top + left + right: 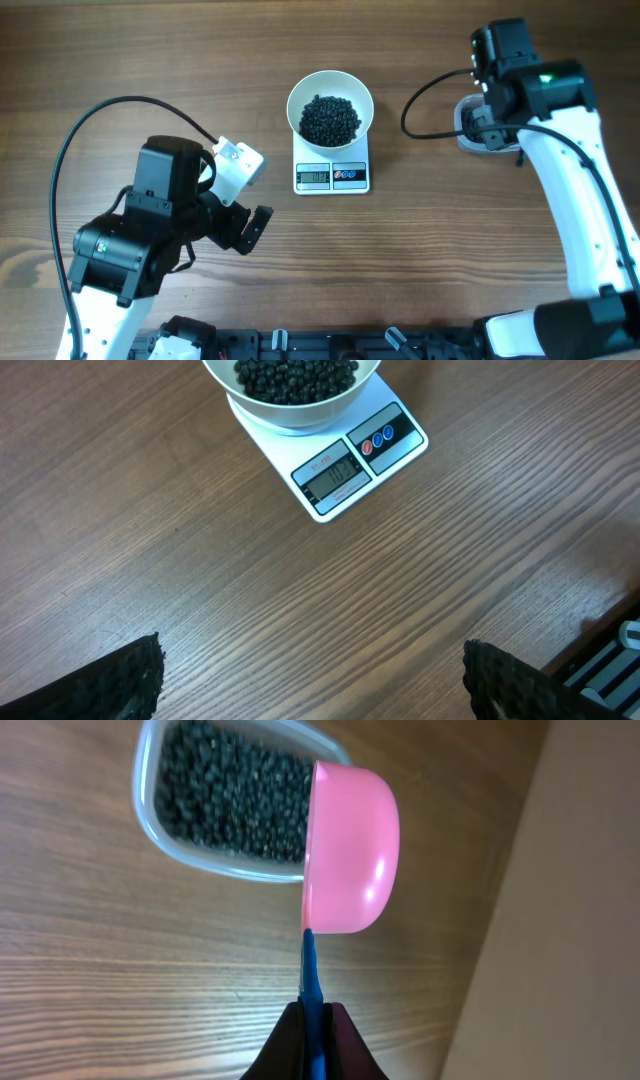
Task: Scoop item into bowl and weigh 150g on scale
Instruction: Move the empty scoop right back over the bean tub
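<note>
The white bowl (330,103) stands on the scale (332,175) at the table's middle back, with a pile of the black item (330,118) in it. The left wrist view shows the bowl (300,418), the item (295,378) and the scale (345,470) far ahead of my left gripper (312,660), which is open over bare wood. My left gripper (250,228) sits left of the scale. My right gripper (314,1010) is shut on the blue handle of a pink scoop (350,850). The scoop is turned on its side at the edge of a clear tub (200,862) of the item (230,800).
In the overhead view the tub (466,120) shows only partly under the right wrist at the back right. A beige surface (560,920) borders the wood beside the scoop. A black rail (330,345) runs along the table's front edge.
</note>
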